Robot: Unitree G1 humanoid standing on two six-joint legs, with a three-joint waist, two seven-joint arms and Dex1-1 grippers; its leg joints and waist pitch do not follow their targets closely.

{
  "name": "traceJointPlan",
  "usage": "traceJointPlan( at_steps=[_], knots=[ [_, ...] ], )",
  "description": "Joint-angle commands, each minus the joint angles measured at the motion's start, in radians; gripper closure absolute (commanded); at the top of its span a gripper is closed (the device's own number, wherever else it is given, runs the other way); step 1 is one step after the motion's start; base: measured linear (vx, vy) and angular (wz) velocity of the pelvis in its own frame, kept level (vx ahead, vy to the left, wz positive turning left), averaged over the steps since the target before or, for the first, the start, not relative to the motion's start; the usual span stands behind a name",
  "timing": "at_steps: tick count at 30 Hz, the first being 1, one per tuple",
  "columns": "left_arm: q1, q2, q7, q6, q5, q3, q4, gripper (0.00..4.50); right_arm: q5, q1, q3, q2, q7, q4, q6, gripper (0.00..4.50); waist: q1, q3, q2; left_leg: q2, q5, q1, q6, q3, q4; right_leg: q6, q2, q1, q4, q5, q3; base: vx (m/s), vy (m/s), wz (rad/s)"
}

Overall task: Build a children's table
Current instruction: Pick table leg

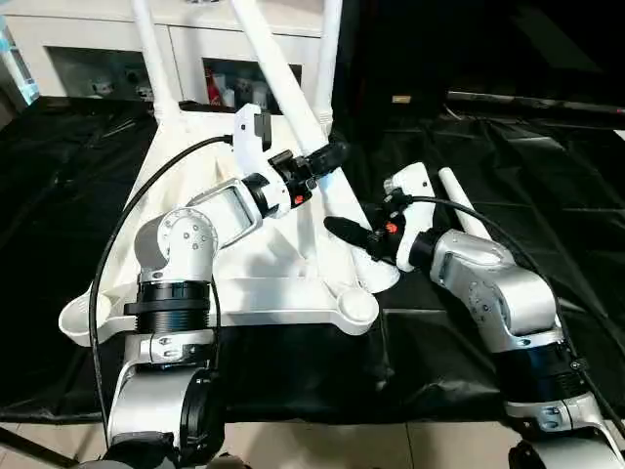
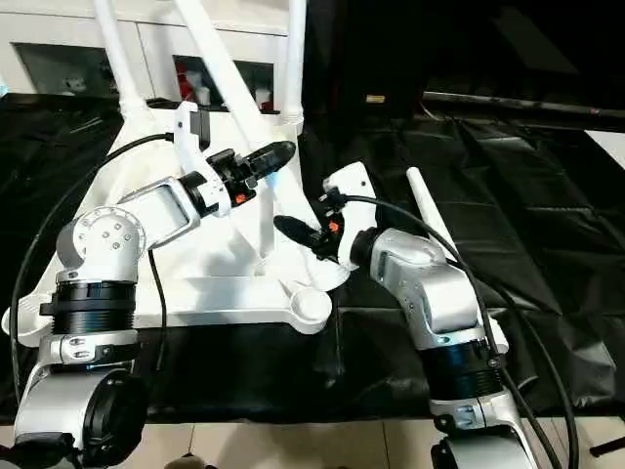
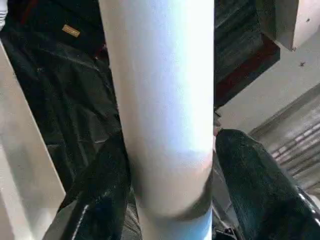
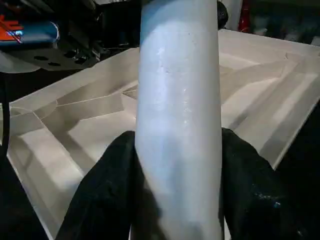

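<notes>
Right gripper (image 1: 337, 231) clamps the leaning leg (image 1: 283, 98) low, near the tabletop (image 1: 283, 278); left gripper (image 1: 332, 154) straddles it higher, contact unclear. Smooth, stiff, light tube, likely slippery; grip low.

A counter (image 1: 508, 176) draped in crinkled black sheeting — behind it, a white cabinet (image 1: 98, 44) with glass doors, small red and white items on its shelf — and pale tiled floor (image 1: 391, 445) along the near edge.
</notes>
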Motion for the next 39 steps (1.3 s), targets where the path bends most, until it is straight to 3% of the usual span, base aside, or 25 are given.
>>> traceJointPlan(
  at_steps=[1, 6, 9, 10, 11, 14, 19, 23, 27, 29, 31, 34, 39],
  knots=[
    [-0.019, -0.016, -0.001, -0.007, -0.017, -0.019, -0.01, 2.04, -0.005, -0.019, 0.016, 0.0, -0.003, 0.016, -0.002, 2.63, 0.003, -0.08, -0.005, 0.012, -0.074, 0.001, 0.029, 0.001, -0.061, -0.116, -0.059, 0.073, -0.069, -0.197, 0.051, 0.0, 0.0, 0.0],
    [-0.018, -0.017, -0.014, -0.022, -0.012, -0.025, -0.01, 2.49, -0.012, -0.022, 0.02, -0.003, -0.005, 0.019, -0.007, 2.63, 0.002, -0.08, -0.006, 0.011, -0.08, 0.001, 0.026, 0.002, -0.061, -0.11, -0.059, 0.073, -0.07, -0.211, 0.051, 0.0, 0.0, 0.0],
    [-0.016, -0.021, -0.021, -0.036, -0.01, -0.029, -0.016, 2.64, -0.047, -0.022, 0.041, -0.011, -0.009, 0.024, -0.063, 2.63, 0.002, -0.08, -0.004, 0.011, -0.078, 0.0, 0.022, 0.002, -0.06, -0.107, -0.06, 0.072, -0.07, -0.207, 0.05, 0.0, 0.0, 0.0],
    [-0.017, -0.016, -0.03, -0.04, -0.006, -0.037, -0.018, 2.66, 0.003, -0.023, 0.011, 0.004, 0.008, 0.031, -0.023, 2.63, 0.001, -0.08, -0.003, 0.01, -0.085, 0.001, 0.025, 0.002, -0.061, -0.11, -0.059, 0.072, -0.071, -0.208, 0.051, 0.0, 0.0, 0.0],
    [-0.017, -0.016, -0.03, -0.04, -0.006, -0.037, -0.018, 2.68, 0.003, -0.023, 0.011, 0.004, 0.008, 0.031, -0.023, 2.28, 0.001, -0.08, -0.003, 0.011, -0.086, 0.002, 0.027, 0.002, -0.061, -0.111, -0.058, 0.072, -0.07, -0.207, 0.051, 0.0, 0.0, 0.0],
    [-0.02, -0.001, -0.053, -0.05, 0.005, -0.056, -0.018, 2.68, 0.068, -0.035, -0.044, 0.019, 0.011, 0.028, 0.034, 1.91, 0.001, -0.081, -0.003, 0.011, -0.083, 0.002, 0.036, 0.001, -0.062, -0.12, -0.058, 0.073, -0.069, -0.194, 0.051, 0.0, 0.0, 0.0],
    [-0.039, 0.037, -0.116, -0.06, 0.021, -0.099, -0.021, 2.68, 0.123, -0.038, -0.06, -0.044, 0.096, -0.01, 0.102, 1.52, 0.004, -0.082, -0.004, 0.013, -0.066, 0.001, 0.036, 0.002, -0.06, -0.125, -0.059, 0.075, -0.065, -0.165, 0.052, 0.0, 0.0, 0.0],
    [-0.064, 0.08, -0.189, -0.037, 0.012, -0.132, -0.022, 2.68, 0.179, -0.059, -0.094, -0.115, 0.168, 0.006, 0.176, 1.46, 0.006, -0.081, -0.004, 0.011, -0.07, 0.002, 0.035, 0.002, -0.06, -0.122, -0.058, 0.076, -0.067, -0.186, 0.051, 0.0, 0.0, 0.0],
    [-0.085, 0.115, -0.26, -0.024, 0.003, -0.164, -0.021, 2.68, 0.211, -0.08, -0.097, -0.171, 0.228, 0.019, 0.223, 1.46, 0.007, -0.08, -0.004, 0.011, -0.072, 0.001, 0.033, 0.003, -0.059, -0.118, -0.059, 0.076, -0.07, -0.212, 0.051, 0.0, 0.0, 0.0],
    [-0.095, 0.134, -0.297, -0.02, 0.007, -0.187, -0.02, 2.68, 0.225, -0.094, -0.097, -0.196, 0.26, 0.03, 0.246, 1.46, 0.006, -0.081, -0.008, 0.011, -0.068, 0.001, 0.033, 0.003, -0.058, -0.124, -0.059, 0.076, -0.068, -0.205, 0.05, 0.0, 0.0, 0.0],
    [-0.098, 0.142, -0.314, -0.018, 0.007, -0.197, -0.02, 2.68, 0.229, -0.098, -0.094, -0.204, 0.271, 0.033, 0.254, 1.46, 0.006, -0.082, -0.005, 0.011, -0.06, 0.0, 0.033, 0.003, -0.057, -0.136, -0.059, 0.076, -0.066, -0.19, 0.05, 0.0, 0.0, 0.0],
    [-0.107, 0.154, -0.339, -0.007, 0.002, -0.215, -0.025, 2.68, 0.223, -0.102, -0.068, -0.219, 0.289, 0.031, 0.259, 1.46, 0.007, -0.082, -0.008, 0.012, -0.056, -0.001, 0.032, 0.003, -0.056, -0.14, -0.059, 0.077, -0.064, -0.187, 0.049, 0.0, 0.0, 0.0],
    [-0.106, 0.166, -0.375, -0.002, 0.0, -0.233, -0.032, 2.68, 0.21, -0.097, -0.031, -0.232, 0.304, 0.027, 0.26, 1.46, 0.007, -0.082, -0.005, 0.013, -0.059, 0.001, 0.026, 0.003, -0.057, -0.143, -0.06, 0.076, -0.064, -0.191, 0.049, 0.0, 0.0, 0.0]
  ],
)
